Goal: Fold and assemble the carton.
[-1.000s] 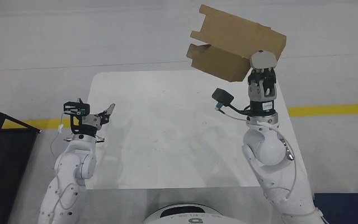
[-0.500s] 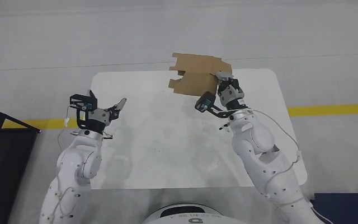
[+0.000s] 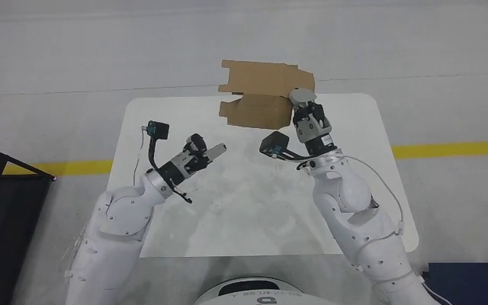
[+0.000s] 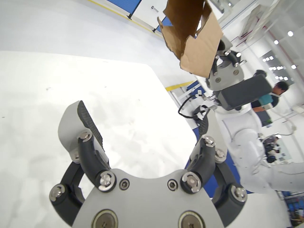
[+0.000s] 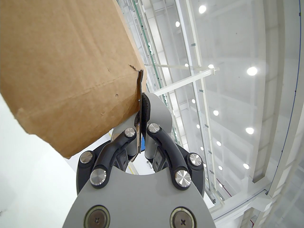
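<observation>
Glossy white arms [image 3: 347,200] carry black cables [image 4: 180,107]; the left end effector [image 4: 144,113] is grey (black linkages [image 4: 91,157], silver screws [image 4: 106,181]).

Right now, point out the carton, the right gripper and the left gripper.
carton [image 3: 261,85], top view, its broad brown face
right gripper [image 5: 142,106], right wrist view, between its fingertips
left gripper [image 4: 144,109], left wrist view, between its fingertips

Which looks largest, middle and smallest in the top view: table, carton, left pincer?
Largest: table.
Middle: carton, held up nearer the camera by the right pincer, so it may look bigger than it is.
Smallest: left pincer.
</observation>
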Controlling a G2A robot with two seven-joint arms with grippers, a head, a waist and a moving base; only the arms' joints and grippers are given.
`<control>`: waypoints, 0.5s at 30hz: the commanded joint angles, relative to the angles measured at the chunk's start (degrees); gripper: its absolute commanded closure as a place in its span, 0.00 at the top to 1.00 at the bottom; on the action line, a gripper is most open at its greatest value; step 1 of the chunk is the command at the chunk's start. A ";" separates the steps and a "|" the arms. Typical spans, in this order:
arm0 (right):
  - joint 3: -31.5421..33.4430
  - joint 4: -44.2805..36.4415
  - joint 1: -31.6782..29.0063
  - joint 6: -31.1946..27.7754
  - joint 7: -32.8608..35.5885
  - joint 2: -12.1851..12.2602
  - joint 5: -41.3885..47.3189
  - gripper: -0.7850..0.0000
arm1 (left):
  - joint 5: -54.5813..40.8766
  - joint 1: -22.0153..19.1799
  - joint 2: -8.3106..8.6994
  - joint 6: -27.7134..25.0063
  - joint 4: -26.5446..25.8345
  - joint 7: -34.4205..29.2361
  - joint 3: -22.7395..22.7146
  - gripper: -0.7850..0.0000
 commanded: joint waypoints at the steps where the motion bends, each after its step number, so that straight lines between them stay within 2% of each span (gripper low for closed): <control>1: 0.20 0.15 -0.39 0.25 -0.43 -0.03 0.43 0.00 | -2.98 -0.50 -0.17 2.06 1.12 1.39 0.25 1.00; 6: 0.74 -0.07 -1.67 0.94 -1.29 -0.12 1.32 0.00 | -9.68 -2.36 -0.66 6.44 3.00 4.20 0.84 1.00; 15: 1.69 -0.91 -3.72 1.66 -3.37 -0.13 0.61 0.00 | -16.75 -3.94 -1.05 9.27 3.24 4.10 2.14 0.98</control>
